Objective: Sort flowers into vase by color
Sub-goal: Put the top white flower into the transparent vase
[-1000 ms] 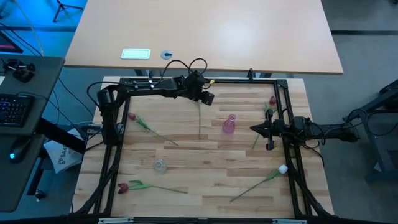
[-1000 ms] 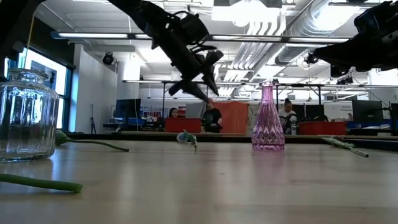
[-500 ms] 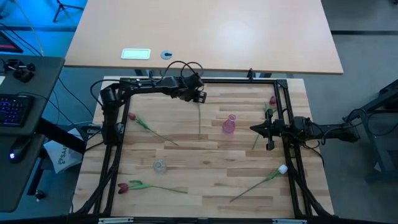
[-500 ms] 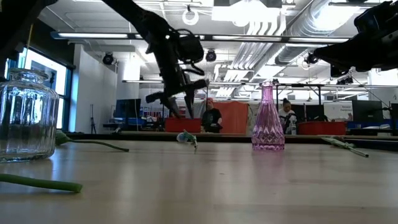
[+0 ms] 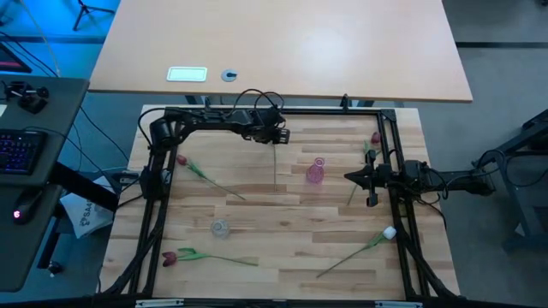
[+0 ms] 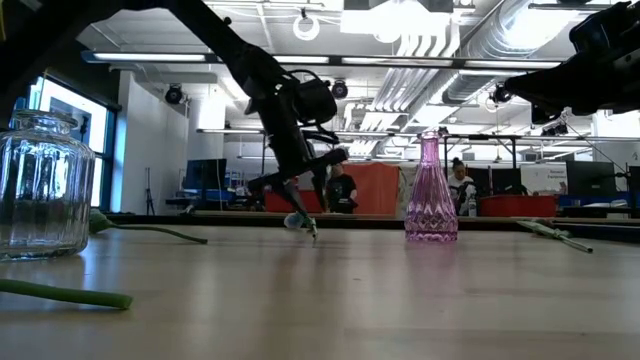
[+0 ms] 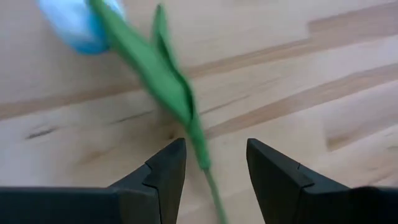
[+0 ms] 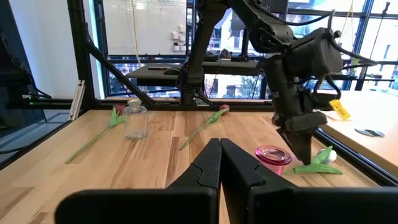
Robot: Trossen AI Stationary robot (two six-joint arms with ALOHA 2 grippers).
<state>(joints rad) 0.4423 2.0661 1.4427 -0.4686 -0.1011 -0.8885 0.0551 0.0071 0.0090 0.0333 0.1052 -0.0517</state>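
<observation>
A white-headed tulip lies flat on the wooden table, its stem running toward the near edge. My left gripper hovers just above it, open and pointing steeply down, one finger on each side of the stem just below the leaves, not touching. In the low view the left gripper hangs right over the head. A pink vase stands to the right and a clear glass vase nearer the front. My right gripper waits shut at the right edge.
Other tulips lie on the table: a red one at the left, a red one at the near left, a white one at the near right, and a reddish one at the far right. A black frame borders the table.
My left gripper has come down from well above the table to just over the white tulip's head end. It has rolled about its wrist on the way, and its fingers have kept the same gap. The tulip has stayed where it lay.
</observation>
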